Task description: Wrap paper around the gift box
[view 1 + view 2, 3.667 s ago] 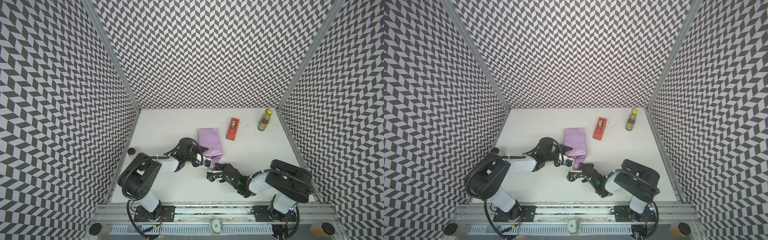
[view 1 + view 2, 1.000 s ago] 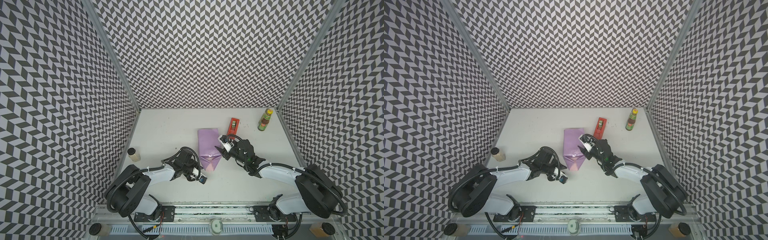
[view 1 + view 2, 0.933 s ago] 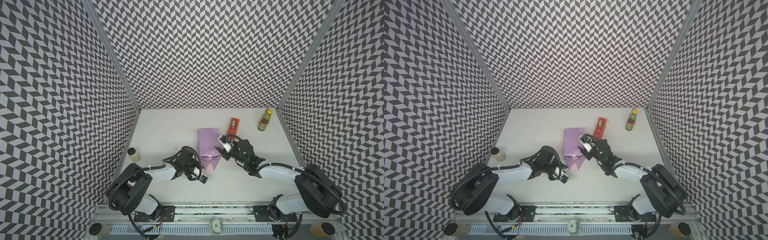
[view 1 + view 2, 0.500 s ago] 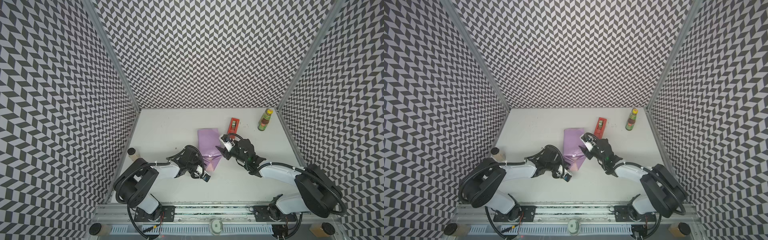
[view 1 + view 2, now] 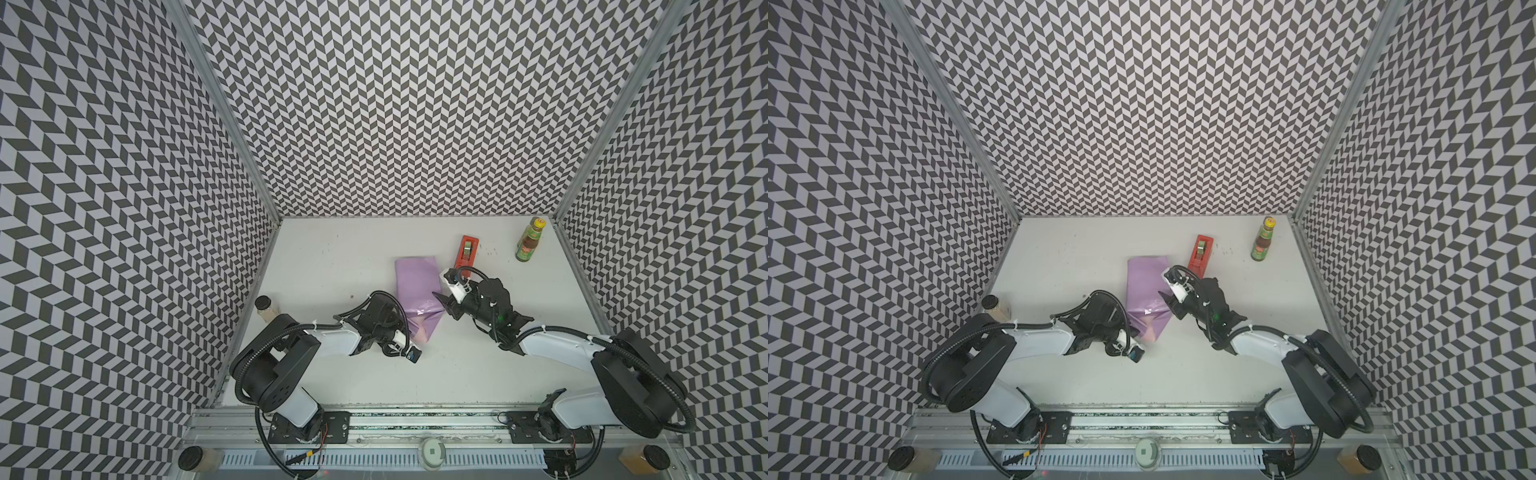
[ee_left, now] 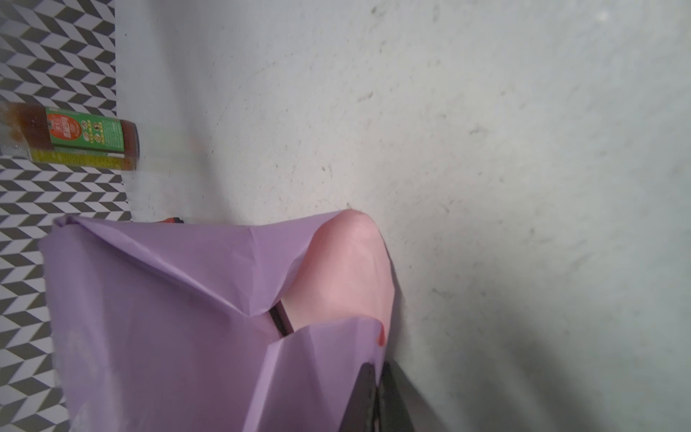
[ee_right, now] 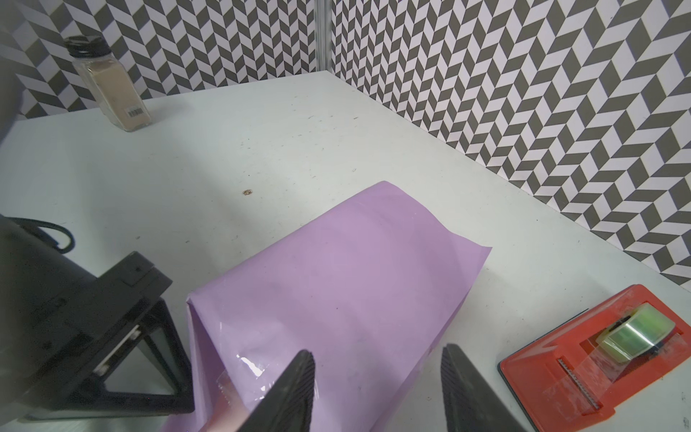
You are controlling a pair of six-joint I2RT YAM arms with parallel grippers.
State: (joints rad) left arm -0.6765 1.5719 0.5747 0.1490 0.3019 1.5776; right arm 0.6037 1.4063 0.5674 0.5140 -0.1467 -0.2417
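Note:
The paper (image 5: 417, 286) (image 5: 1148, 286), lilac outside and pink inside, is folded into a bundle on the table's middle. It hides the gift box except for a thin dark sliver (image 6: 278, 321) in the gap at the bundle's near end. My left gripper (image 5: 409, 330) (image 5: 1136, 332) (image 6: 375, 377) is shut, its fingers pinched on the edge of a lilac flap at that end. The right gripper (image 5: 442, 303) (image 5: 1169, 305) (image 7: 377, 374) is open and straddles the bundle's right edge. One finger (image 7: 295, 377) is over the paper beside a glinting piece of clear tape (image 7: 250, 364); the other is over the bare table.
A red tape dispenser (image 5: 467, 251) (image 5: 1201, 249) (image 7: 598, 359) lies just right of the bundle. A sauce bottle (image 5: 528, 245) (image 5: 1262, 239) (image 6: 86, 134) stands at the back right. A spice jar (image 5: 266, 307) (image 5: 994, 307) (image 7: 108, 89) stands by the left wall. Patterned walls enclose three sides.
My left gripper has moved in to the bundle's near end and shut on the flap. The right arm has barely moved in the last second; earlier it swung from the front to the bundle's right side.

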